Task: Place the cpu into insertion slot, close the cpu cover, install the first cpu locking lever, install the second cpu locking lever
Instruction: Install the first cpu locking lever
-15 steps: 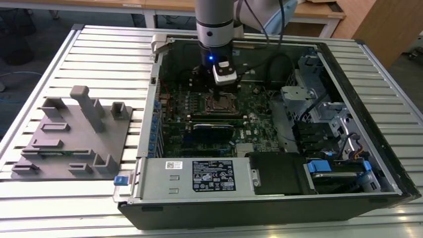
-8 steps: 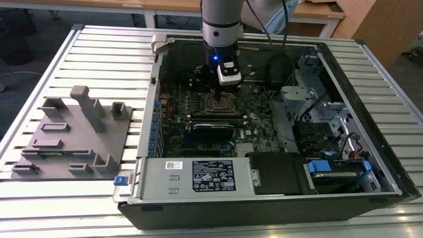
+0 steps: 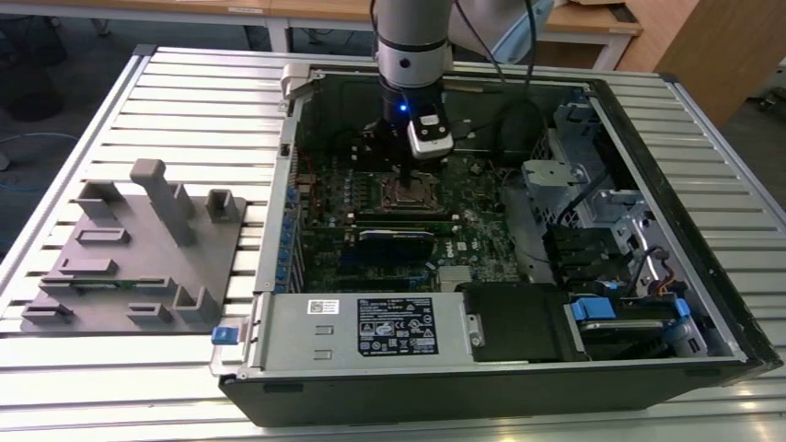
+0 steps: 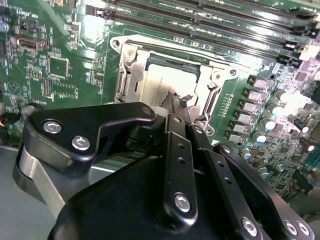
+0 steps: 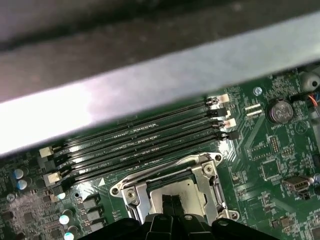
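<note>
Hovering over the insertion slot (image 4: 167, 82) mid-board, our tool (image 4: 176, 100) has its fingers pressed together above the cpu (image 4: 157, 85); we judge the chip light, stiff, fragile, best gripped by its edges

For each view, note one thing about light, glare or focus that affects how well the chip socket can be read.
Exterior view: even room light, but the socket lies dim inside the case under the arm. Second wrist view: glare whitens the board beyond the metal cover, and the near black gripper looks soft. First wrist view: a blurred, bright grey bar crosses the picture; the memory slots shine.
</note>
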`<state>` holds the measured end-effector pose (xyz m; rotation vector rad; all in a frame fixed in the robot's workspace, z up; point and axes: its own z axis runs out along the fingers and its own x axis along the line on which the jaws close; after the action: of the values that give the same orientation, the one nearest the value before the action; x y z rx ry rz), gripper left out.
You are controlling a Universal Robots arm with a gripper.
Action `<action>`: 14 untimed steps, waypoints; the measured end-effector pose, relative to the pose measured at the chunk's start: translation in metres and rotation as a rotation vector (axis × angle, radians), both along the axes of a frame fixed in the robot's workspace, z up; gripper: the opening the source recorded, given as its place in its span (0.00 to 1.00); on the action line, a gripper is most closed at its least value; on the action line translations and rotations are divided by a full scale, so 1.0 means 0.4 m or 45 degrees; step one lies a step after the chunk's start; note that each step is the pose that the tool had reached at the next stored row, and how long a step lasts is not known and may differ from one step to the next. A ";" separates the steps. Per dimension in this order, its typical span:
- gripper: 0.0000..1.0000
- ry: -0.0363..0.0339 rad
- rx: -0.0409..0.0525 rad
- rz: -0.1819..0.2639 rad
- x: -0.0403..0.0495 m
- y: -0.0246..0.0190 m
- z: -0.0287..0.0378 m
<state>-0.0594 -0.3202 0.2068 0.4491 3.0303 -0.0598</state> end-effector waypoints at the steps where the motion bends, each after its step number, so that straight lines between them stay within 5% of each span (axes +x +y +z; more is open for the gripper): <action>1: 0.10 0.0001 0.000 0.017 0.000 0.000 0.000; 11: 0.10 0.0001 0.000 0.209 0.002 0.000 -0.002; 14: 0.10 0.0002 0.000 0.222 0.005 0.000 -0.003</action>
<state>-0.0575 -0.3203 0.2056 0.1837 3.0551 -0.0494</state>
